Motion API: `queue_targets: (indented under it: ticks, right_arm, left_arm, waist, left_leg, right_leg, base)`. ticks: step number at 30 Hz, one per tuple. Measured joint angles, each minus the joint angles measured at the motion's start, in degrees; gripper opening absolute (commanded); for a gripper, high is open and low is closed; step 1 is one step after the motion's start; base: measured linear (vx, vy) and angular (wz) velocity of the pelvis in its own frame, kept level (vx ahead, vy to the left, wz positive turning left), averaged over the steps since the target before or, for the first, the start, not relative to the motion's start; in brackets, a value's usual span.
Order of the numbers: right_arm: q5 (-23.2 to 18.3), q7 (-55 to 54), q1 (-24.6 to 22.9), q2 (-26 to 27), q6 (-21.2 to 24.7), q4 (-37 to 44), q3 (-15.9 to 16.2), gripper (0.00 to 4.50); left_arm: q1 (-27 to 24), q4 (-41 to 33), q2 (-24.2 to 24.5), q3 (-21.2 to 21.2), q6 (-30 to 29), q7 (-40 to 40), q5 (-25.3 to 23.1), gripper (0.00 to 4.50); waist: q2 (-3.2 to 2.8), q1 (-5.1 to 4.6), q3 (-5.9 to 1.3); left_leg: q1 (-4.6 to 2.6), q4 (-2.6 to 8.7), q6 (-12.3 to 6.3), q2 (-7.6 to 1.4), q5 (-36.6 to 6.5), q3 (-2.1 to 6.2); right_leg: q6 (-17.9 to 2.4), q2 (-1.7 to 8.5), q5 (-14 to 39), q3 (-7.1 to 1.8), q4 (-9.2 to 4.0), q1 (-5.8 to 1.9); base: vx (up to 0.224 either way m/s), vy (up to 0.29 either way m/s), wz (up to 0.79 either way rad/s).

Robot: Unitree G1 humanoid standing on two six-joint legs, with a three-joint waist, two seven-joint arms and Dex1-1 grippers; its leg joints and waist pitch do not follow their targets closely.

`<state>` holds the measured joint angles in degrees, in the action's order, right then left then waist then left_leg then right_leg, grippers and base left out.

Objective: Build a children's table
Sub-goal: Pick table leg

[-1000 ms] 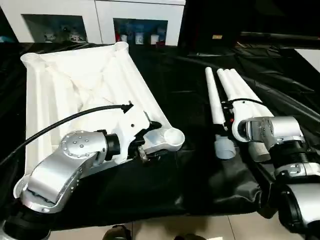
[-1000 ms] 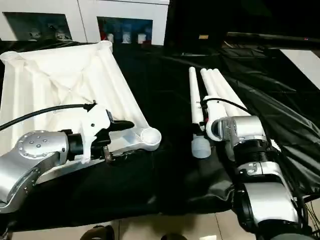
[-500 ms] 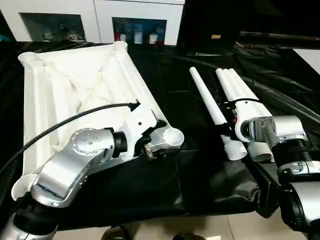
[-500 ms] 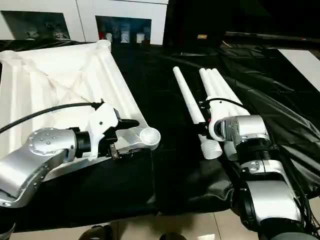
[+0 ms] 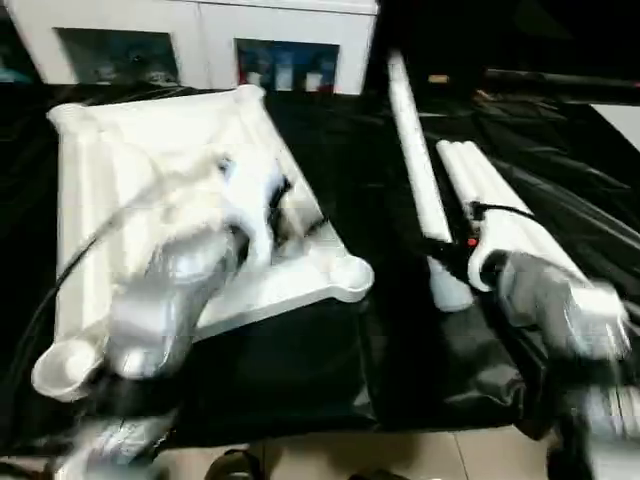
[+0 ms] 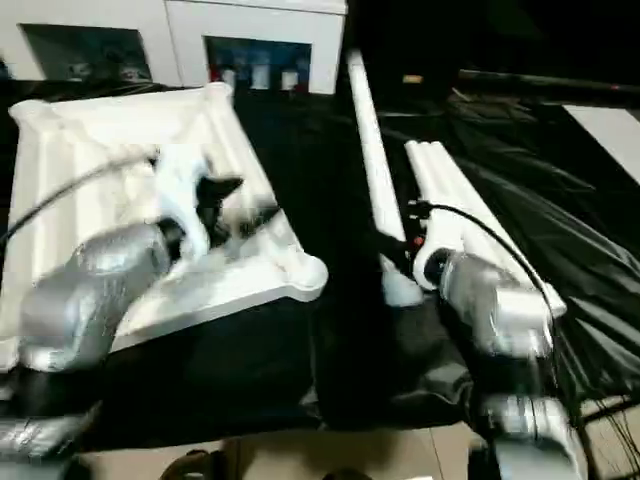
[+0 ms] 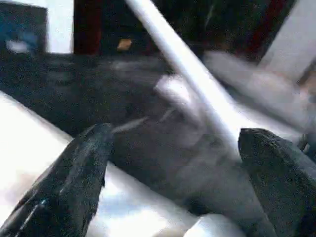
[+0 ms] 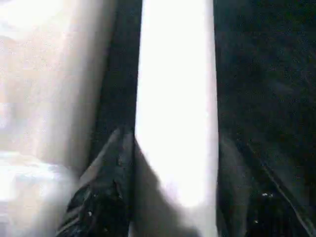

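White ribbed plastic rectangular tabletop [image 5: 150, 170] lies underside-up on the black-draped surface [image 5: 330, 370], at ten o'clock in the head view; its near round corner socket [image 5: 352, 275] sits toward centre. One long white tapered tube leg [image 5: 418, 170] is clamped near its thick end in the jaws of the right gripper [image 5: 452, 262], half-closed on it, the leg tilted up toward twelve o'clock. Three remaining white tube legs [image 5: 510, 220] lie together at two o'clock. Left gripper [image 7: 173, 163] hovers over the tabletop's right edge, jaws wide apart, nothing held. Step judged: leg to socket. The thick end should be swung over the near socket, the leg brought upright before pressing, and the tabletop steadied by the free gripper to prevent sliding.
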<state>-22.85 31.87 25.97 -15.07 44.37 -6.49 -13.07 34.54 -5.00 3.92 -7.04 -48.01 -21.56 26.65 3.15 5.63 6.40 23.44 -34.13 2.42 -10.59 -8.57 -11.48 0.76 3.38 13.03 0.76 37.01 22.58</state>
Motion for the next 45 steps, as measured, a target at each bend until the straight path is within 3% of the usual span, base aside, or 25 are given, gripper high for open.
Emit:
queue_targets:
  ticks: [2,4,7,12,20,23,27,28,32,34,45]
  right_arm:
    - [-6.32,4.53,-2.97,0.94,0.99,7.57,-1.69,1.83]
    - [-11.90,8.27,-6.34,0.77,2.82,13.80,-2.98,1.83]
    - [-16.59,10.86,-9.76,0.09,4.31,18.59,-3.40,1.83]
    - [-20.07,11.16,-10.71,-0.14,4.97,22.61,-3.53,1.83]
    - [-23.79,10.75,-10.79,-1.44,6.76,24.49,-4.24,1.83]
    - [-23.08,9.79,-10.75,-2.01,6.34,24.49,-3.51,1.83]
    - [-16.49,7.43,-10.61,-3.74,4.28,24.81,1.48,1.83]
    - [-14.93,6.67,-10.56,-3.70,3.76,25.23,2.83,1.83]
    - [-7.21,-0.92,-7.68,-2.26,0.35,25.49,8.60,1.83]
    - [-4.77,-3.08,-6.97,-1.81,-0.35,25.50,10.35,1.83]
    - [-0.44,-4.07,-5.98,-2.40,-3.44,24.38,13.87,1.83]
  left_arm:
    - [3.96,2.73,-4.33,-3.91,-3.71,1.80,7.02,4.50]
    - [7.08,5.52,-6.62,-4.43,-6.06,0.96,11.58,4.50]
    - [10.23,9.07,-8.72,-4.44,-7.07,0.22,12.68,4.50]
    - [11.82,9.83,-10.90,-4.49,-9.66,-0.18,14.49,4.50]
    - [12.47,9.78,-10.80,-5.50,-11.64,0.05,18.23,4.50]
    - [12.46,9.67,-10.27,-5.33,-11.16,1.36,16.68,4.21]
    - [12.47,9.62,-9.01,-4.08,-8.27,4.69,12.86,4.01]
    - [12.47,9.59,-8.83,-4.07,-7.54,5.67,12.23,3.76]
    - [12.47,8.56,-8.92,-4.45,-3.77,10.59,9.26,3.66]
    - [12.46,8.41,-8.94,-4.56,-3.15,11.95,8.51,3.32]
    - [12.42,7.48,-10.34,-6.63,-3.88,13.20,10.74,2.52]
  waist:
    - [0.06,0.67,-0.08]
    - [0.21,1.14,-0.18]
    - [0.31,1.14,-0.27]
    - [0.30,0.58,-0.29]
    - [0.72,0.73,-0.57]
    - [0.85,0.75,-0.66]
    - [1.03,0.75,-0.75]
    - [1.03,0.76,-0.75]
    - [1.05,0.40,-0.74]
    - [1.07,0.50,-0.75]
    - [1.08,0.65,-0.75]
  left_leg:
    - [0.01,-0.21,-0.20,-0.01,-0.11,-0.02]
    - [0.06,-0.34,-0.32,-0.01,-0.17,-0.03]
    - [0.01,-0.45,-0.44,-0.01,-0.11,-0.02]
    - [-0.23,-0.49,-0.38,-0.01,-0.06,-0.02]
    - [-0.28,-0.46,-0.27,-0.06,0.01,0.00]
    - [-0.27,-0.46,-0.27,-0.06,0.01,0.00]
    - [-0.24,-0.40,-0.27,-0.07,0.01,0.00]
    - [-0.23,-0.40,-0.27,-0.07,0.01,0.00]
    - [-0.21,-0.38,-0.27,-0.07,0.01,0.00]
    - [-0.20,-0.37,-0.27,-0.07,0.01,0.00]
    - [-0.13,-0.38,-0.28,-0.06,0.00,0.00]
  right_leg:
    - [0.00,0.02,0.00,-0.01,-0.01,-0.05]
    - [0.00,0.04,0.00,-0.01,-0.02,-0.08]
    - [0.06,0.08,-0.09,0.00,-0.04,-0.22]
    - [0.11,0.13,-0.38,0.03,-0.08,-0.32]
    - [0.19,0.12,-0.43,0.09,-0.09,-0.37]
    - [0.20,0.12,-0.44,0.09,-0.14,-0.39]
    - [0.29,0.11,-0.48,0.10,-0.28,-0.39]
    - [0.30,0.11,-0.48,0.10,-0.32,-0.39]
    - [0.34,0.10,-0.51,0.10,-0.37,-0.38]
    - [0.35,0.11,-0.51,0.11,-0.39,-0.38]
    - [0.52,0.10,-0.66,0.09,-0.53,-0.40]
  base:
    - [0.000,0.000,0.00]
    - [0.000,0.000,0.00]
    - [0.000,0.000,0.00]
    - [0.000,0.000,0.00]
    - [0.000,0.000,0.00]
    - [0.000,0.000,0.00]
    - [0.000,0.000,0.00]
    - [0.000,0.000,0.00]
    - [0.000,0.000,0.00]
    - [0.000,0.000,0.00]
    - [0.000,0.000,0.00]
